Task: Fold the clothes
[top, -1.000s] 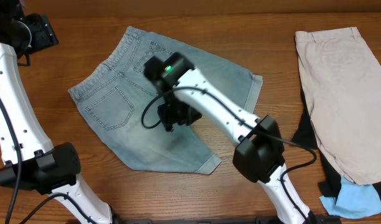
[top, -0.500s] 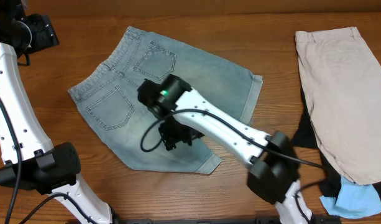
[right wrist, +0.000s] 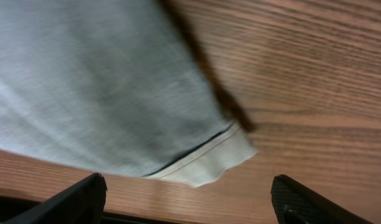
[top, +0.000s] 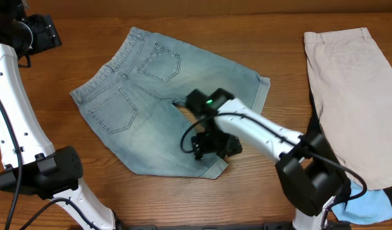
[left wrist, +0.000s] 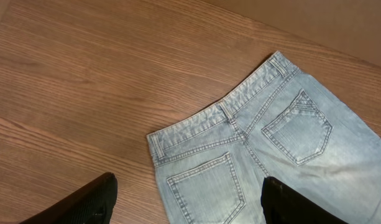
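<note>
- The denim shorts (top: 157, 108) lie flat, pockets up, left of middle on the surface (top: 279, 38). The beige shorts (top: 349, 102) lie well apart on the right.
- Our right gripper (right wrist: 188, 180) is released, jaws wide, low over the cuffed hem (right wrist: 209, 165) of the nearer leg, grasping nothing.
- Our left gripper (left wrist: 189, 183) is also released (high above the waistband (left wrist: 227, 109), touching nothing).
- Closing here may catch only the top layer or the hem's edge, so the leg could slip out and skew the fold. If the gripper goes too low, the fingers (right wrist: 78, 199) could scrape the wood.
</note>
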`<state>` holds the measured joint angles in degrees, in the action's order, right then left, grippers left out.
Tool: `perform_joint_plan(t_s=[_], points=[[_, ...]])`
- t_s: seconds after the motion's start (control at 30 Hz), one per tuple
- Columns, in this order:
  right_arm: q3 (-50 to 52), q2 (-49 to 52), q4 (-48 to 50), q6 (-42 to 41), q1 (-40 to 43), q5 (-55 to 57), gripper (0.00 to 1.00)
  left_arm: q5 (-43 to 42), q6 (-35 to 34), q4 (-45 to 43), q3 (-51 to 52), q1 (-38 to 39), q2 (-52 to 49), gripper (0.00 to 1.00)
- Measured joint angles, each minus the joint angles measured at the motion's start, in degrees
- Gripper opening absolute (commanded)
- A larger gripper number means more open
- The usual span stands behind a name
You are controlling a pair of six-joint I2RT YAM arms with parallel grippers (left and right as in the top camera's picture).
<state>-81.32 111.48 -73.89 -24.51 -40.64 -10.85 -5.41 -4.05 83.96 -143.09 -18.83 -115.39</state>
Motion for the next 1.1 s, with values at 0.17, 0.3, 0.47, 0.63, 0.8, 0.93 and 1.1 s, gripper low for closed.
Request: perform_joint_plan(t_s=[0.17, 0.3, 0.47, 0.63, 0.8, 0.93, 1.1], points=[[2.75, 0.0, 2.1, 3.45, 4.04, -3.65, 0.88, 0.0, 0.0, -0.48, 0.09, 0.0, 0.0, 0.76], [5.84, 0.0, 5.14, 5.84, 4.68, -7.19, 0.82, 0.0, 0.0, -0.5, 0.13, 0.0, -0.02, 0.77], [10.91, 0.0, 9.09, 7.19, 4.61, -11.47, 0.68, 0.0, 0.0, -0.5, 0.13, 0.0, -0.02, 0.77], [12.39, 0.0, 10.97, 7.85, 4.63, -13.16, 0.06, 0.0, 0.0, -0.52, 0.13, 0.02, -0.02, 0.77], [12.39, 0.0, 11.52, 8.02, 5.44, -13.92, 0.04, 0.0, 0.0, -0.52, 0.13, 0.13, -0.02, 0.77], [12.46, -0.59, 11.28, 8.04, 9.14, -14.16, 0.04, 0.0, 0.0, -0.61, 0.13, 0.13, -0.04, 0.77], [12.09, -4.85, 10.6, 8.72, 18.14, -13.57, 0.04, 0.0, 0.0, -0.81, 0.13, 0.13, -0.07, 0.77]])
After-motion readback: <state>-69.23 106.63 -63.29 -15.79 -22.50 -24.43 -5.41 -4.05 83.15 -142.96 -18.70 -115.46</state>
